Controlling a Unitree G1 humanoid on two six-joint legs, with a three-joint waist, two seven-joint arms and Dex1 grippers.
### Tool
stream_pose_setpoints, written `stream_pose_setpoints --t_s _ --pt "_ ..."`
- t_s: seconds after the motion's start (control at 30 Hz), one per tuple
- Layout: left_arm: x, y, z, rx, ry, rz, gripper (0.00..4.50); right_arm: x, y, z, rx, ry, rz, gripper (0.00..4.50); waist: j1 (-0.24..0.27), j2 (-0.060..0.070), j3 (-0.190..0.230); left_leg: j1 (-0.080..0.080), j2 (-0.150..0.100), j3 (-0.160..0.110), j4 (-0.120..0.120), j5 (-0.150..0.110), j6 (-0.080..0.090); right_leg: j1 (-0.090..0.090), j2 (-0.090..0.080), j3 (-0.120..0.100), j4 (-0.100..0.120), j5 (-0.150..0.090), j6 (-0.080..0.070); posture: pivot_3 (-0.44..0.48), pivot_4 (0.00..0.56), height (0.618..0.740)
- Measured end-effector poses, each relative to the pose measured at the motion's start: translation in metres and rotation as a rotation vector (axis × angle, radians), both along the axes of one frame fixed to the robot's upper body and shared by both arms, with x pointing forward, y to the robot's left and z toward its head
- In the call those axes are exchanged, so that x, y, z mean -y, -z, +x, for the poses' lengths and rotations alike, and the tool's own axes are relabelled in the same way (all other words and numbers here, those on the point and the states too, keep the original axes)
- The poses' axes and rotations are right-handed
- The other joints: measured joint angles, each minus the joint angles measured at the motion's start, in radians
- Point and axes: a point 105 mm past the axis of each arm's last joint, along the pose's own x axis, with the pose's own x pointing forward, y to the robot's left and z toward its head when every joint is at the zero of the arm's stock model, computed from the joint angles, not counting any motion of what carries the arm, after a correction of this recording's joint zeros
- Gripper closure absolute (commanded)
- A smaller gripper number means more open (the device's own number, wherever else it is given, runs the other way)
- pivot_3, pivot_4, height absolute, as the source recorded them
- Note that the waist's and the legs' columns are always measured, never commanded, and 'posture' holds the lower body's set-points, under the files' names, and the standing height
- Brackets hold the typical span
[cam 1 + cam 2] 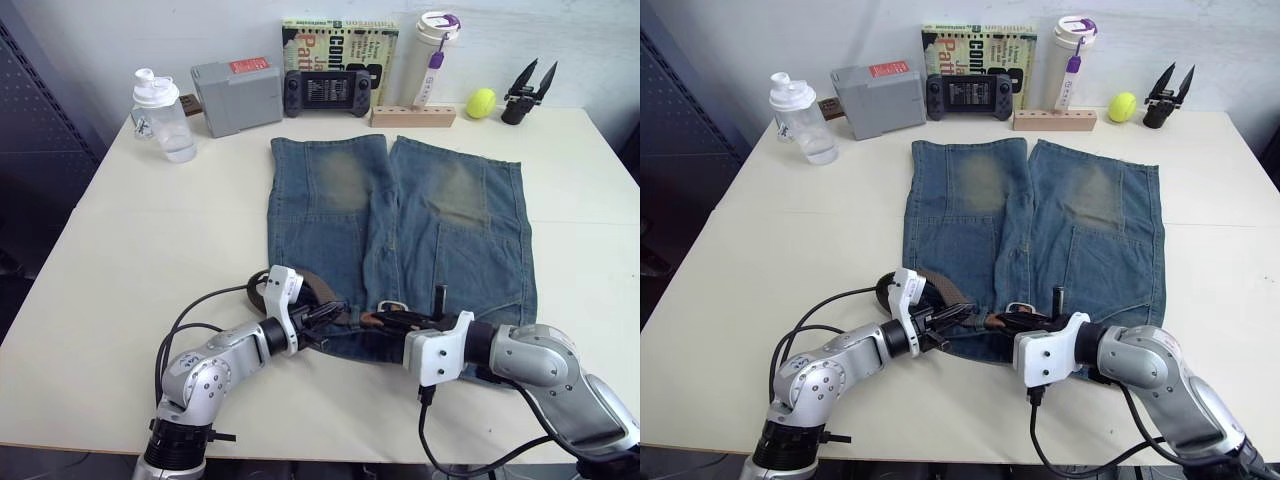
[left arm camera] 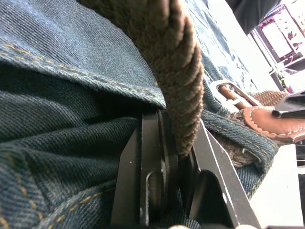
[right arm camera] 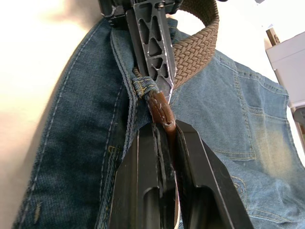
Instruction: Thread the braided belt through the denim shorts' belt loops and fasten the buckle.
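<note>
Your left fingers (image 2: pixel 167 157) pinch the braided belt (image 2: pixel 176 71) at the waistband of the shorts (image 1: pixel 400 220), your right fingers (image 3: pixel 164 138) clamp its leather tip (image 3: pixel 159 109) — bottle (image 1: pixel 165 115), console (image 1: pixel 327 93) and tennis ball (image 1: pixel 481 102) line the bench's (image 1: pixel 150 260) far edge.

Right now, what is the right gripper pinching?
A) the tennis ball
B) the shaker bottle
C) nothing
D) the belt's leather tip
D: in the right wrist view the right gripper is closed on the braided belt at its reddish-brown leather tip, beside a belt loop.
</note>
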Motion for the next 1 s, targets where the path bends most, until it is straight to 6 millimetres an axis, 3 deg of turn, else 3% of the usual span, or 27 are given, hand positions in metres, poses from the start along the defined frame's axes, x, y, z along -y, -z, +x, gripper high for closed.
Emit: stream_pose_setpoints --t_s 0.1,0.3,0.4,0.43,0.47,0.6,0.67,0.8,0.87,0.9,1.0 --pt "0.0 0.0 0.0 -0.001 -0.004 -0.003 4.5 0.0 0.002 -0.001 -0.002 0.0 -0.006 4.44 -0.001 0.0 0.0 0.0 0.0 0.0 0.0 0.0 0.0 0.0 0.0 0.0 0.0 0.0 0.0 0.0 0.15 0.731" --pt "-0.004 -0.006 -0.006 0.01 0.005 -0.046 2.06 0.001 0.003 -0.001 -0.006 0.006 -0.001 4.5 -0.003 0.0 0.0 0.0 0.0 -0.001 0.0 0.0 0.0 0.0 0.0 0.0 0.0 0.0 0.0 0.0 0.15 0.731" --pt "-0.013 -0.01 -0.012 0.032 0.024 -0.028 1.21 0.001 0.004 -0.001 -0.006 0.013 0.005 4.5 -0.009 0.0 0.0 0.0 0.001 -0.001 0.0 0.0 0.0 0.0 0.0 0.0 0.001 0.0 0.0 0.0 0.15 0.731" --pt "-0.021 -0.013 -0.018 0.05 0.04 -0.011 0.63 0.001 0.002 0.0 0.0 0.015 0.011 4.5 -0.015 0.0 0.0 0.0 0.001 -0.002 0.0 0.0 0.0 -0.001 0.0 0.001 0.001 0.0 0.0 0.0 0.15 0.731" --pt "-0.029 -0.014 -0.025 0.052 0.054 0.003 0.53 0.002 0.002 0.0 0.002 0.021 0.017 4.5 -0.023 0.0 0.0 0.0 0.002 -0.003 -0.001 0.0 0.0 -0.001 0.0 0.001 0.001 0.0 0.0 0.0 0.15 0.731" --pt "-0.066 -0.018 -0.059 0.049 0.151 0.044 0.53 0.001 0.0 0.002 0.027 0.021 0.04 4.5 -0.03 0.0 0.001 0.001 0.003 -0.004 -0.001 -0.001 -0.001 -0.002 0.001 0.002 0.002 -0.001 -0.002 0.0 0.15 0.731" --pt "-0.085 -0.029 -0.066 0.09 0.189 0.084 0.53 0.003 0.001 0.005 0.031 0.026 0.048 4.5 -0.025 0.003 0.002 0.0 0.002 -0.004 0.0 -0.001 -0.001 -0.002 0.0 0.002 0.003 -0.001 -0.003 0.0 0.15 0.731" --pt "-0.102 -0.045 -0.074 0.144 0.291 0.131 0.53 0.003 0.0 0.006 0.039 0.016 0.058 4.5 -0.023 0.002 0.002 0.0 0.001 -0.003 0.0 -0.001 -0.001 -0.002 0.0 0.002 0.002 -0.002 -0.003 0.0 0.15 0.731" --pt "-0.111 -0.069 -0.063 0.217 0.321 0.116 1.09 0.006 0.001 0.005 0.036 0.015 0.061 4.5 -0.021 0.003 0.003 0.0 0.001 -0.002 0.0 -0.001 -0.001 -0.002 0.0 0.001 0.003 -0.002 -0.003 0.0 0.15 0.731" --pt "-0.117 -0.092 -0.048 0.291 0.302 0.073 1.51 0.007 0.001 0.006 0.041 0.014 0.059 4.5 -0.019 0.004 0.003 -0.001 0.001 -0.001 0.001 0.0 -0.002 -0.002 0.0 0.0 0.003 -0.002 -0.003 0.0 0.15 0.731" --pt "-0.128 -0.133 -0.021 0.411 0.251 -0.007 2.55 0.01 -0.001 0.007 0.055 0.016 0.061 4.5 -0.023 0.003 0.003 0.0 0.001 -0.001 0.001 0.0 -0.002 -0.002 0.001 0.001 0.004 -0.001 -0.002 0.0 0.15 0.731"
